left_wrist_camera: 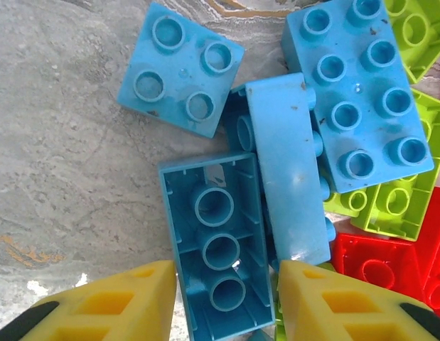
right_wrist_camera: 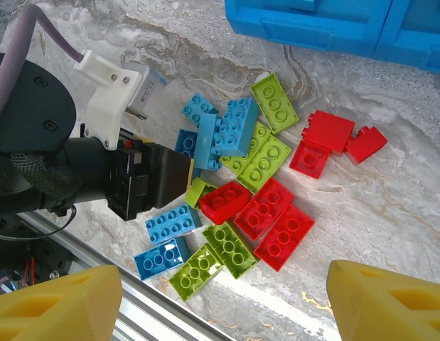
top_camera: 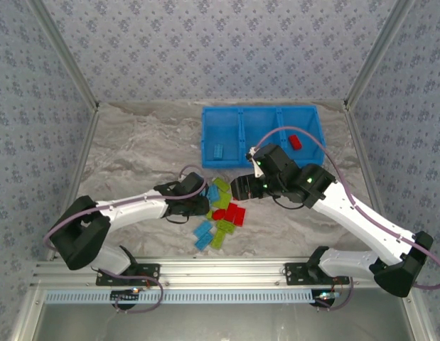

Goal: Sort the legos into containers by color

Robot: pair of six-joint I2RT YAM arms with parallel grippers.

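Observation:
The legos lie in a loose pile (top_camera: 221,213) of light blue, lime green and red bricks at the table's middle front. My left gripper (left_wrist_camera: 227,298) is down in the pile's left side, its yellow fingers (left_wrist_camera: 113,305) straddling an upside-down light blue brick (left_wrist_camera: 220,249); a thin gap still shows at the right finger. My right gripper (right_wrist_camera: 223,305) hangs open above the pile's far edge, over red bricks (right_wrist_camera: 276,220) and green bricks (right_wrist_camera: 230,249), with nothing between its fingers. The blue tray (top_camera: 205,142) holds one blue brick (top_camera: 217,150) in its left container and one red brick (top_camera: 295,141) in its right.
The two grippers are close together over the pile, and the left arm's black wrist (right_wrist_camera: 145,185) sits just left of the bricks in the right wrist view. The metal rail (top_camera: 220,273) runs along the table's near edge. Patterned walls enclose the table on three sides.

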